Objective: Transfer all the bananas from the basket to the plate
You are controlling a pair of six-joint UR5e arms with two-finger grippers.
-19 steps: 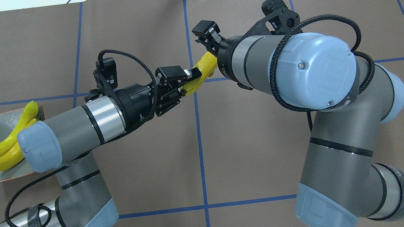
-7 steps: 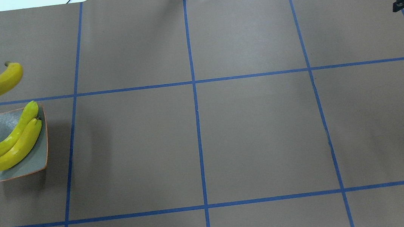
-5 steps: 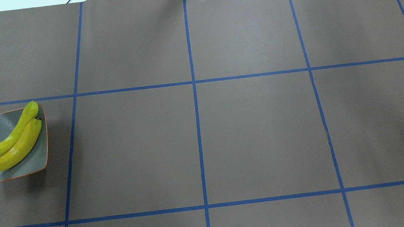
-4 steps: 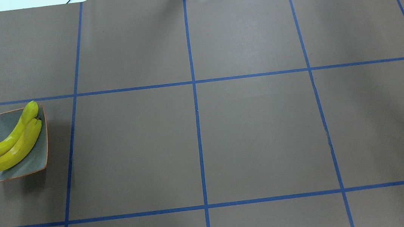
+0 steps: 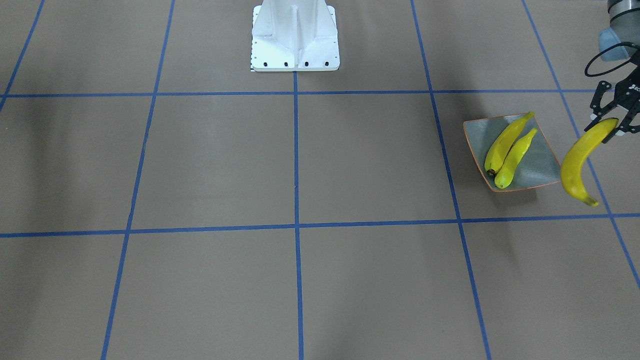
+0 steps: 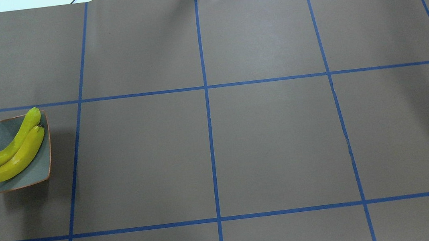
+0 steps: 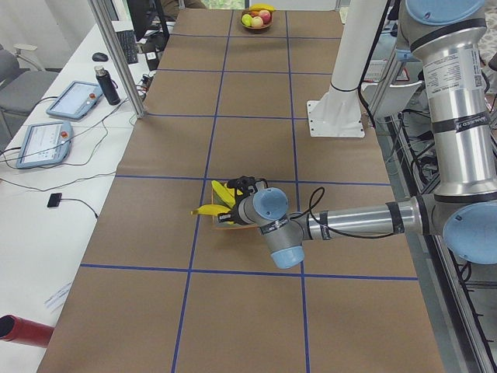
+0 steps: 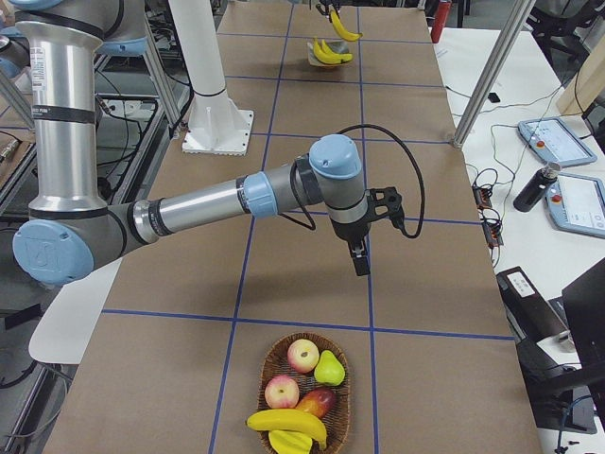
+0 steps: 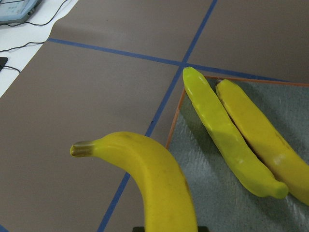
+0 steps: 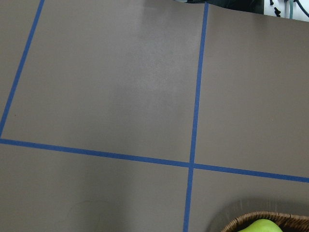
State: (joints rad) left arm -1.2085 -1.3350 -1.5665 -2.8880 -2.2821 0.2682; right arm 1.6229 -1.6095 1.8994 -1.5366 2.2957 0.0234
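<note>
Banana (image 5: 575, 162) pinched at one end by our left end effector (image 5: 611, 126) hangs at three o'clock of the plate (image 5: 542, 167), front-facing view; next, we reckon, swing over and lower beside the plated pair (image 5: 506, 141).

A near banana (image 9: 159, 183) fills the 6 o'clock foreground, its stem tip toward 9 o'clock. Toward 3 o'clock, two bananas (image 9: 224, 133) lie side by side on the plate (image 9: 205, 191), whose corner sits by the crossing blue tape lines (image 9: 116, 53) on the bench (image 9: 72, 101).
</note>
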